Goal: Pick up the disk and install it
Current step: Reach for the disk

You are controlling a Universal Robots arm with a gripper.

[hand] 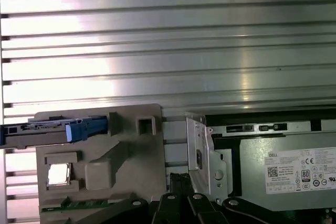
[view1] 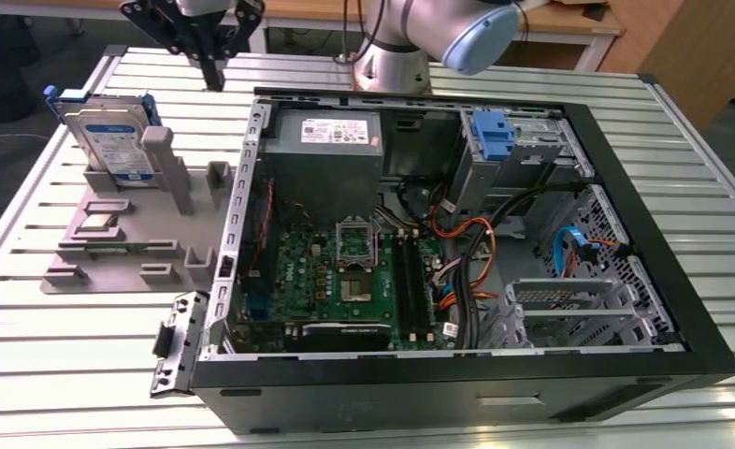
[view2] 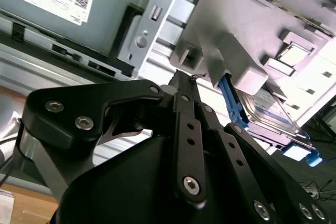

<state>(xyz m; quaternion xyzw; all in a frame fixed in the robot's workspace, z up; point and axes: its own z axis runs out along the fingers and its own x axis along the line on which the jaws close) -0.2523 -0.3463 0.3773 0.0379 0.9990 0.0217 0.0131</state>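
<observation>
Ribbed aluminium table [view1: 56,374] carries everything. On it lies the open black desktop computer case [view1: 442,383], taking the middle and the exterior view's right. The exterior view gives me its inside: the grey power-supply box with a white label [view1: 324,150] at the upper middle, the green motherboard [view1: 342,271] below it, and a tall blue plastic bracket [view1: 493,136] on the drive cage further toward the exterior view's right. In both wrist views I get the box's labelled face and the metal case edge next to it.

The silver-and-blue robot arm [view1: 430,37] comes in at the top centre of the exterior view.

The flat grey plastic fixture plate with raised blocks [view1: 118,253] sits on the table just beside the case, at the exterior view's left.

The disk [view1: 106,140], a silver hard drive with a white-and-blue label in a blue plastic carrier frame, stands upright on edge in the fixture's far end, upper part at the exterior view's left. The exterior view shows its label face. The first wrist view looks straight down, so the disk is an edge-on strip with blue ends. The second wrist view catches a slanted slice past a fixture block.

The black gripper [view1: 214,82] hangs over the table at the top, between disk and case corner, near the disk but apart from it. Its fingers are pressed together on nothing. The second wrist view shows the bolted linkage close up, tips meeting.
</observation>
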